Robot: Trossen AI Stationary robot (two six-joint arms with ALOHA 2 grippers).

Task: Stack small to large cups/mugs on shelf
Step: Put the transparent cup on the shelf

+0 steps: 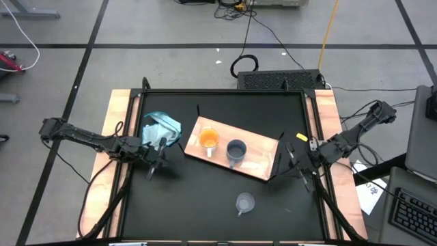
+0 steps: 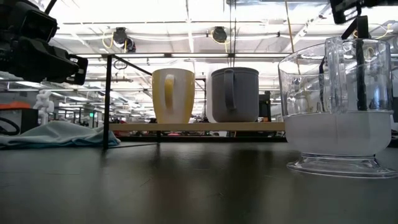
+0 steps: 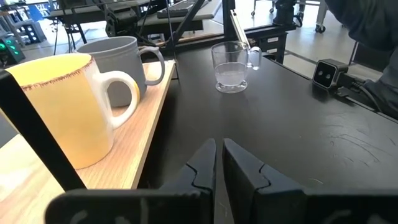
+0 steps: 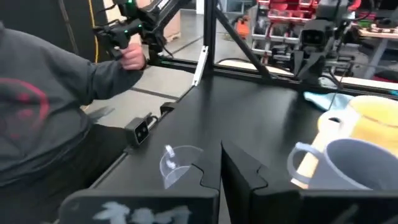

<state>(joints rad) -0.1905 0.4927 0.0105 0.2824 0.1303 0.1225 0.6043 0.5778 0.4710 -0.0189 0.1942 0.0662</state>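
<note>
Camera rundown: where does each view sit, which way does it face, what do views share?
High: overhead, straight down; both arms, shelf.
Low: tabletop level, facing the room; clear cup nearest.
Left wrist: behind the shut left hand, toward yellow mug, grey mug.
Right wrist: behind the shut right hand, toward a person's sleeve.
All four show the clear cup.

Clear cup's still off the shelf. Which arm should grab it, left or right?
Probably right: the right gripper sits nearer the clear cup with bare table between; the left gripper is farther, beside the cloth. Both jaws look shut.
</note>
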